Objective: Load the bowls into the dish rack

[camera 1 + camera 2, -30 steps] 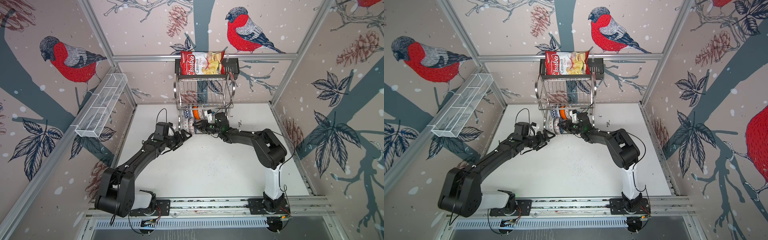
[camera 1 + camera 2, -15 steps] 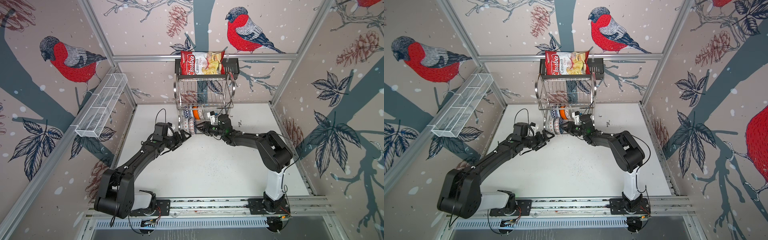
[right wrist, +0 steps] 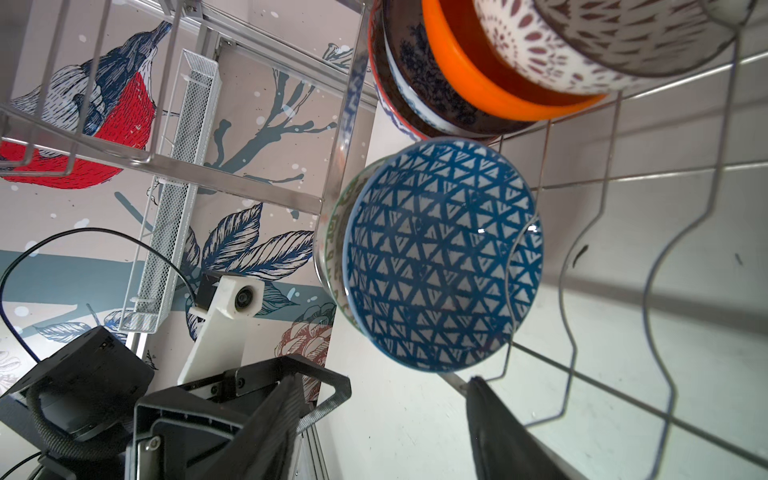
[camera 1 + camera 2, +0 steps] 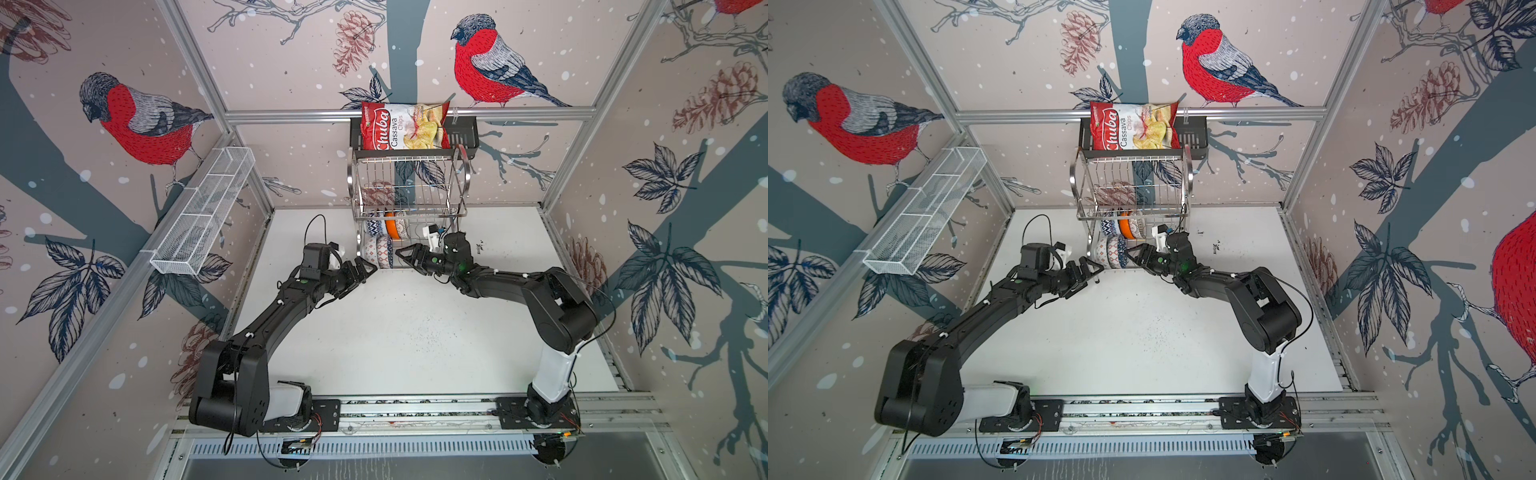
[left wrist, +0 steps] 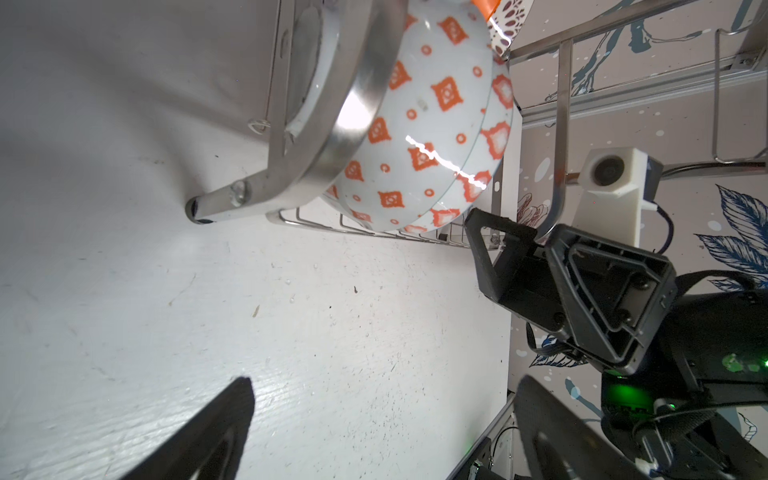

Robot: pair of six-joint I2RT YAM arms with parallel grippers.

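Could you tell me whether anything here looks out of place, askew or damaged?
The bowls stand on edge in the dish rack, lower tier, none fallen or broken. The one oddity is a bag of cassava chips in the black shelf above the rack, out of place among dishes. Fine dark specks dot the white table.

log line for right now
bowls: in dish rack lower tier | left jaws: open, empty | right jaws: open, empty, beside blue triangle bowl

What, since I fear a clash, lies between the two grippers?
Patterned bowls standing on edge in the dish rack's lower tier, seen in both top views. The left gripper and right gripper flank them, both open and empty.
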